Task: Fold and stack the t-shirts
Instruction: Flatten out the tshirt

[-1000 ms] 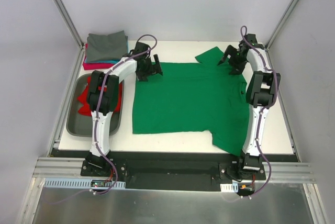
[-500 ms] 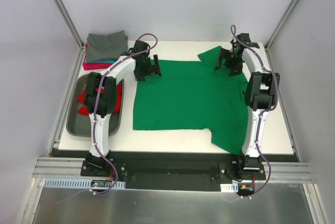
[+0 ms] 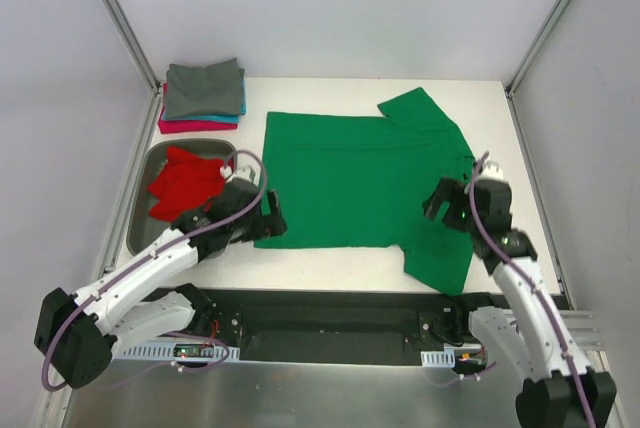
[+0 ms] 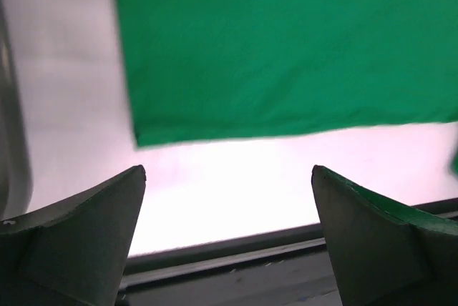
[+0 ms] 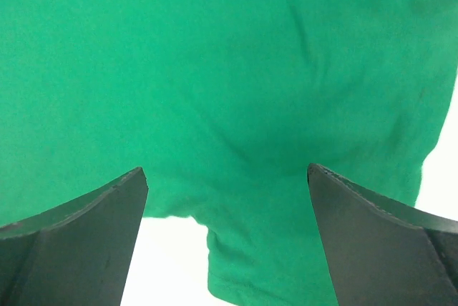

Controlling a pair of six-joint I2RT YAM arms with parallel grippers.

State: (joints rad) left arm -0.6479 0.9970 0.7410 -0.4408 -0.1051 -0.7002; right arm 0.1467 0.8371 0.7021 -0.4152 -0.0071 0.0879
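Note:
A bright green t-shirt lies spread flat on the white table, one sleeve at the far right and one at the near right. My left gripper hovers open and empty by its near left corner. The left wrist view shows that corner of the green t-shirt ahead of the open left gripper. My right gripper is open above the near right sleeve, with the green t-shirt filling its view past the right gripper. A red t-shirt lies crumpled in the tray. Folded t-shirts are stacked at the back left, grey on top.
The grey metal tray sits at the table's left edge beside my left arm. Metal frame posts rise at the back corners. A black rail runs along the table's near edge.
Both arms have pulled back from the shirt's far edge to its near side. The left gripper is now by the near left corner, the right over the near right sleeve. Both stayed open.

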